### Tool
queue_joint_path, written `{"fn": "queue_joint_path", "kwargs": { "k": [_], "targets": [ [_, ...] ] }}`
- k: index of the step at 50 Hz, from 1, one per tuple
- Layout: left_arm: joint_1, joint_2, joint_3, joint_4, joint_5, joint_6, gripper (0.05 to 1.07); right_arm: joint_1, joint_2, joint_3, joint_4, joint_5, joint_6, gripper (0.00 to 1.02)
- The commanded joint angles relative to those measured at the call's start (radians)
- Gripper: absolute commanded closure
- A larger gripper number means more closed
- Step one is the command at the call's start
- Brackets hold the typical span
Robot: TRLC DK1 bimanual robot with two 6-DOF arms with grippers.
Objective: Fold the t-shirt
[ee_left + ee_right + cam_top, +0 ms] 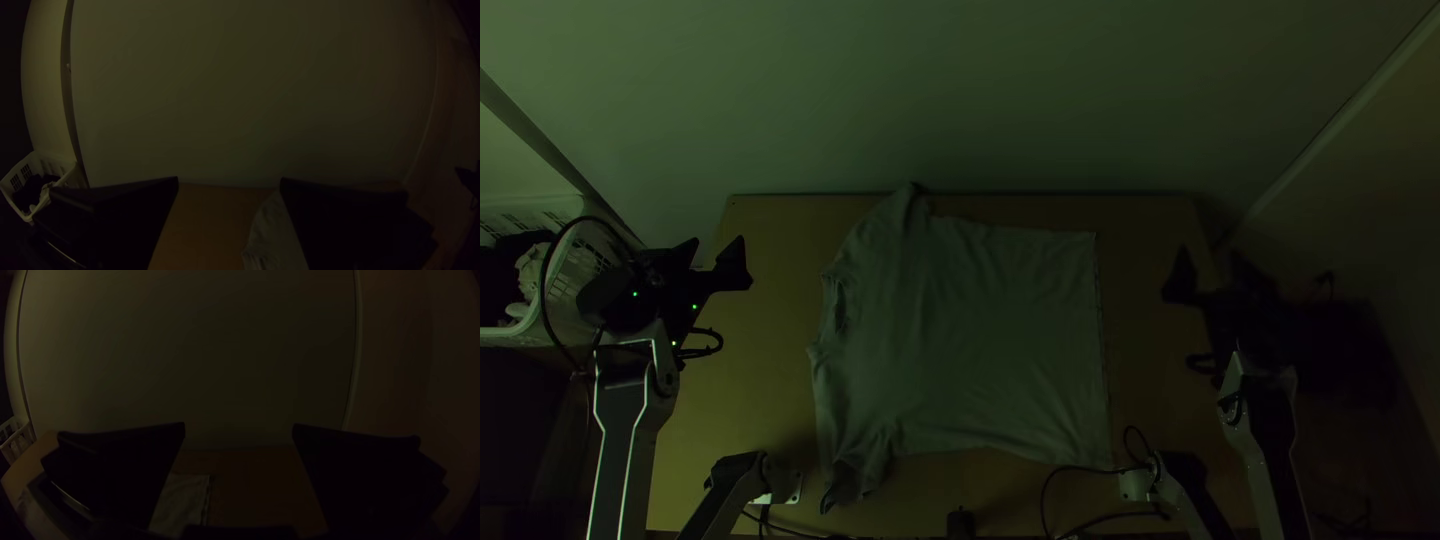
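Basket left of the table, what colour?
The basket looks white or off-white; it shows best in the top view.

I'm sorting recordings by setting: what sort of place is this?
Probably a robot workstation for folding laundry, in a dim room. A t-shirt lies mostly spread on a wooden table between a left arm and right arm; a basket holds what look like clothes.

The top view's left edge cuts off the basket (578, 275), its dark contents (500, 280) too dim to make out. In the left wrist view, the left gripper (718, 243) hides part of the shirt (272, 235).
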Motion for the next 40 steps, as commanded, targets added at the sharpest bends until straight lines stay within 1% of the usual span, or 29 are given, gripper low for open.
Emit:
{"fn": "queue_joint_path", "kwargs": {
  "k": [1, 6, 14, 23, 26, 33, 40],
  "targets": [
    [-0.024, 0.095, 0.104, -0.017, -0.002, -0.013, 0.1, 0.014, 0.103, 0.098, -0.026, 0.005, 0.024, 0.04],
    [-0.051, 0.184, 0.191, -0.02, -0.002, -0.008, 0.1, 0.033, 0.192, 0.176, -0.049, 0.007, 0.031, 0.04],
    [-0.081, 0.345, 0.331, -0.066, -0.002, -0.011, 0.1, 0.043, 0.321, 0.275, -0.052, 0.007, 0.031, 0.04],
    [-0.13, 0.531, 0.501, -0.178, -0.005, -0.017, 0.1, 0.069, 0.432, 0.365, -0.067, 0.013, 0.033, 0.04],
    [-0.135, 0.576, 0.535, -0.178, -0.01, -0.034, 0.1, 0.071, 0.473, 0.408, -0.098, 0.013, 0.051, 0.04],
    [-0.164, 0.68, 0.601, -0.185, -0.024, -0.048, 0.1, 0.089, 0.561, 0.496, -0.179, 0.013, 0.059, 0.04],
    [-0.209, 0.744, 0.641, -0.164, -0.025, -0.054, 0.1, 0.112, 0.63, 0.545, -0.215, 0.021, 0.079, 0.04]
  ]
}}
